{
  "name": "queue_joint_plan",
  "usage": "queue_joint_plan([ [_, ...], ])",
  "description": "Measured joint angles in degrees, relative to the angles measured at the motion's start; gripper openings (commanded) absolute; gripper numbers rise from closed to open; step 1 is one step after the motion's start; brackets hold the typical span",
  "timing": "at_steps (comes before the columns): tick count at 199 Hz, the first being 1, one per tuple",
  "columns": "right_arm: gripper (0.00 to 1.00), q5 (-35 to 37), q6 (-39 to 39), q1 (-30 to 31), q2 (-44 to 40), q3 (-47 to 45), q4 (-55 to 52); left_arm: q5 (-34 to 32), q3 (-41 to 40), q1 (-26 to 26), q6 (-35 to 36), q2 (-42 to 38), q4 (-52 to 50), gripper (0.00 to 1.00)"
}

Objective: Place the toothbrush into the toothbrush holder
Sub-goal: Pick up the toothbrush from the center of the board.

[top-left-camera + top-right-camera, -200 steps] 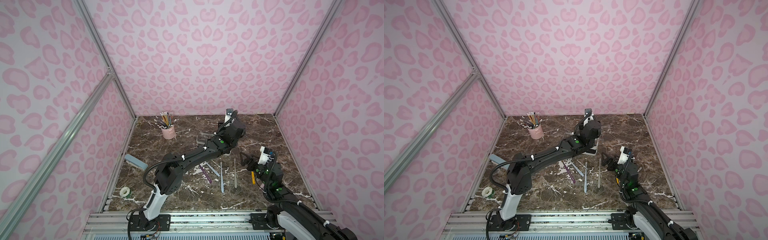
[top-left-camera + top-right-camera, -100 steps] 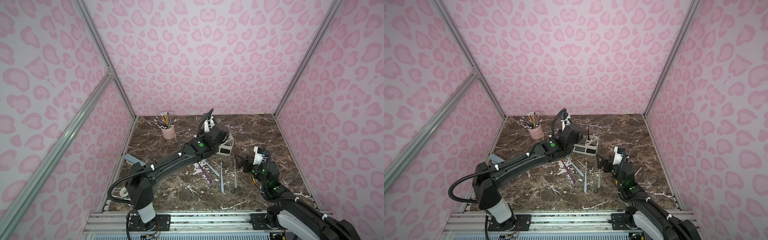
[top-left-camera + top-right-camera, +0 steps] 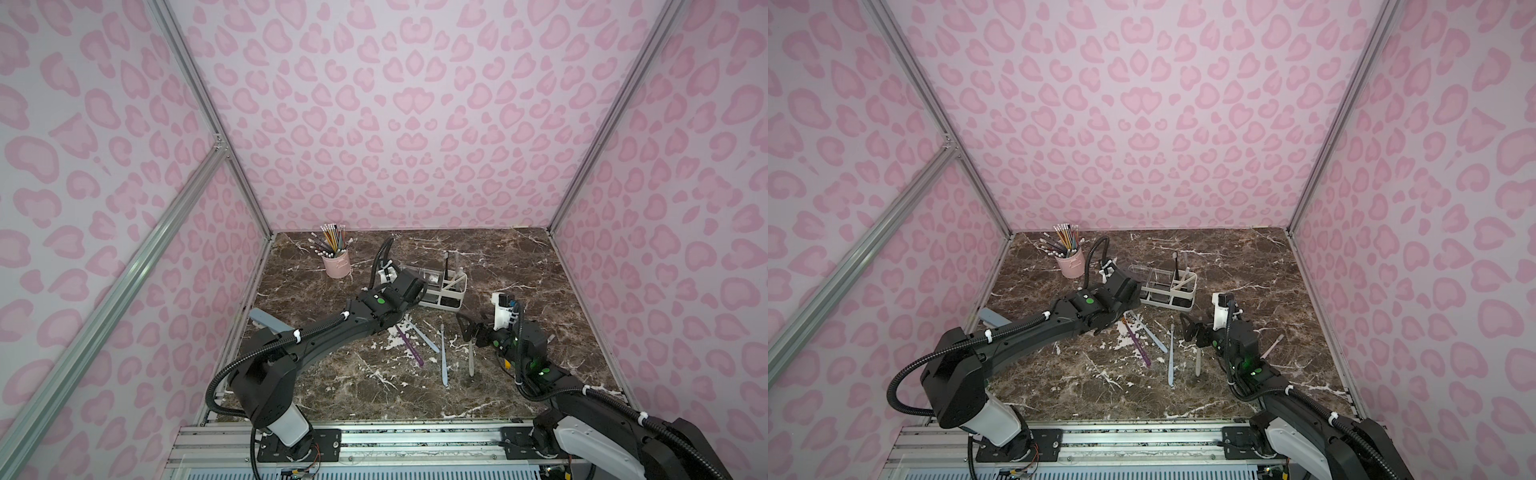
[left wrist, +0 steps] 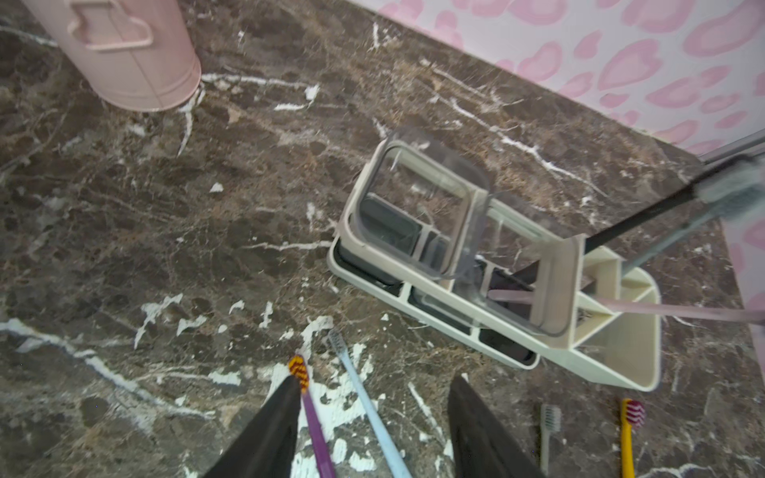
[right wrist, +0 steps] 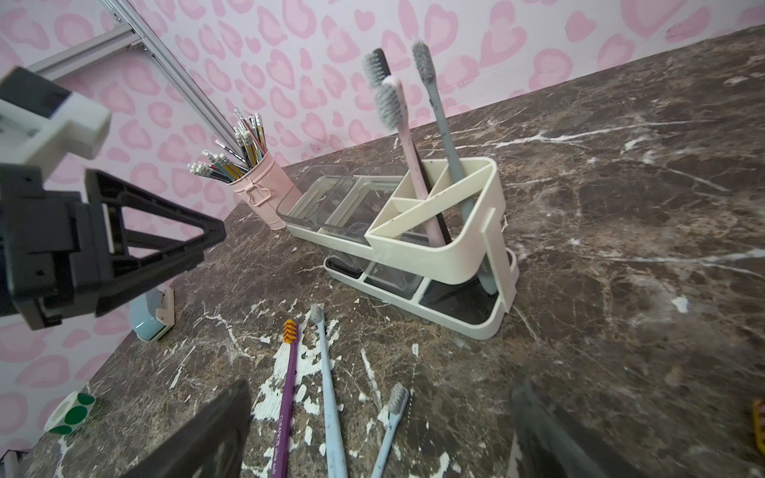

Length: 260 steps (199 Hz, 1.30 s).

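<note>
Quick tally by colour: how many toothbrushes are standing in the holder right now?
Black toothbrush: 1
Pink toothbrush: 1
Grey-blue toothbrush: 1
Total in the toothbrush holder: 3

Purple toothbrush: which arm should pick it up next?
Left, probably. The left gripper hangs open right above the purple toothbrush, both fingers still well clear of it; the right gripper hovers off to the side, by the grey toothbrush.
</note>
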Motion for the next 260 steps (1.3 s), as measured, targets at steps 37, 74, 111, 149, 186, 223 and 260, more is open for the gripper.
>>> queue_joint_plan([
  [37,0.99,0.09,-0.02,0.0,0.55,0.02,0.0,4.37,-3.15,1.29,-1.95,0.2,-0.02,0.58],
  [74,0.99,0.09,0.0,0.0,0.55,0.17,-0.07,7.1,-4.42,1.73,-3.34,2.1,0.13,0.55],
  [111,0.99,0.07,0.02,0.02,0.31,0.39,0.0,9.49,-5.44,2.99,-4.09,4.39,0.26,0.52],
  [149,0.99,0.07,0.04,0.13,0.26,0.72,-0.33,11.43,-4.83,3.5,-4.46,7.78,0.46,0.48],
  [186,0.99,0.07,0.02,0.22,-0.04,0.76,-0.26,12.46,-3.93,3.89,-4.66,10.01,0.5,0.46],
  [223,0.99,0.07,0.02,0.33,-0.5,0.76,-0.46,12.66,-3.93,4.5,-4.68,11.39,0.5,0.42],
  [260,0.99,0.07,0.02,0.39,-0.63,0.76,-0.46,12.94,-4.0,5.42,-4.68,12.72,0.57,0.37],
])
